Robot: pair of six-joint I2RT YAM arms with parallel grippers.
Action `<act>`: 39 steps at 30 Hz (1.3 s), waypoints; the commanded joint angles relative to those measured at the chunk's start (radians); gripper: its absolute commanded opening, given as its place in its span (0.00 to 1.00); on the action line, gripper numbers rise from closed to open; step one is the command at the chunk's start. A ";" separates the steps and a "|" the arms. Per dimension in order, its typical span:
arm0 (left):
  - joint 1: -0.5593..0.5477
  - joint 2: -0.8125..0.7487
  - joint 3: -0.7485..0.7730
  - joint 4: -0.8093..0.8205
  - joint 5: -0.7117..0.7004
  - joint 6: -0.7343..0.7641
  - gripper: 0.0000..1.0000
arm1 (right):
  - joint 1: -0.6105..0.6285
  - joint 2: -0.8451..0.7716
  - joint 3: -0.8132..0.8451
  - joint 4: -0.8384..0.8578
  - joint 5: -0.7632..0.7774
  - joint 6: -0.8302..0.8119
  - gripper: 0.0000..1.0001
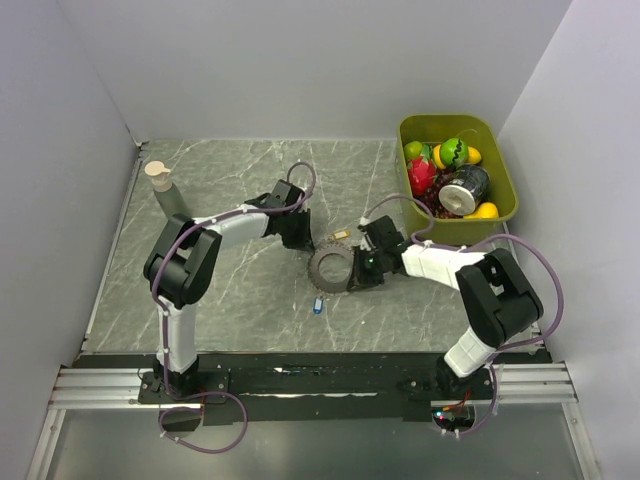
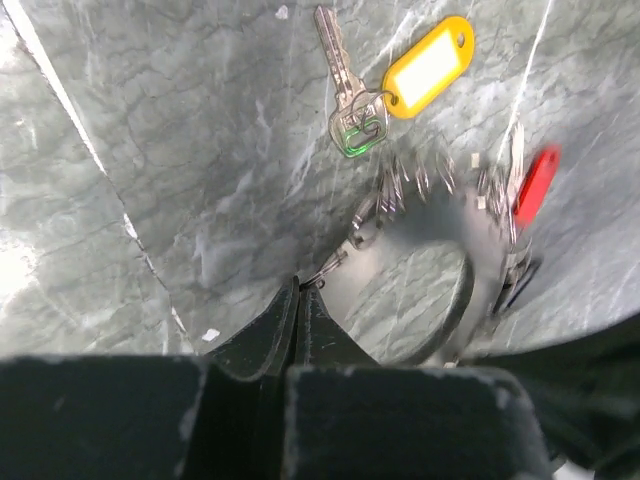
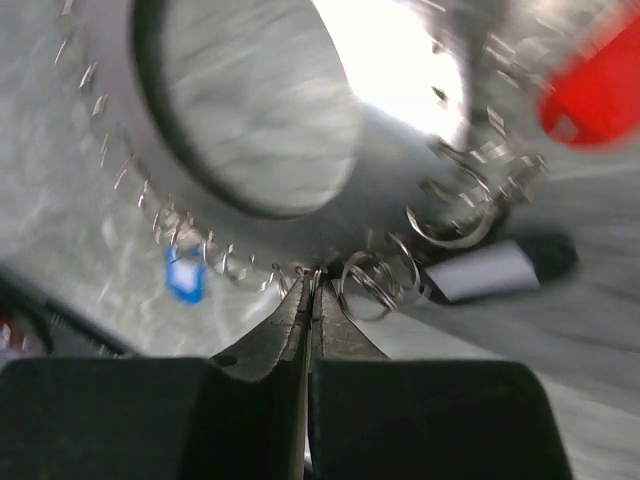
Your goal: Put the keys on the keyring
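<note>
- Step in hand, as judged: securing the keyring [image 1: 330,268] between both arms, before any loose key is threaded on.
- Left end effector [image 2: 302,292]: fingers pressed together, nipping a small wire loop at the ring's rim.
- Right end effector [image 3: 307,288]: fingers likewise closed, pinching the opposite rim among the small split rings.
- Keyring: at mid-counter [image 1: 220,290], between the two arms. It is a wide, thin metal band fringed with many small silvery wire loops and carrying a red tag [image 2: 535,185]. It is blurred in both wrist views.
- Loose keys: a blue-headed key [image 1: 318,305] lies just in front of the ring; a key with a yellow tag [image 2: 338,60] lies just beyond it.
- Next move calls for both arms to let go of the ring.
</note>
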 commanded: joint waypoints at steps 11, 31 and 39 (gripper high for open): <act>0.006 -0.111 0.060 -0.171 -0.158 0.126 0.49 | 0.024 -0.210 0.066 0.044 -0.096 -0.036 0.62; 0.052 -0.185 -0.272 0.029 0.178 -0.096 0.50 | -0.111 0.069 0.161 0.021 -0.042 -0.085 0.55; 0.055 -0.091 -0.171 0.021 0.172 -0.061 0.16 | -0.111 0.097 0.118 0.027 -0.103 -0.087 0.42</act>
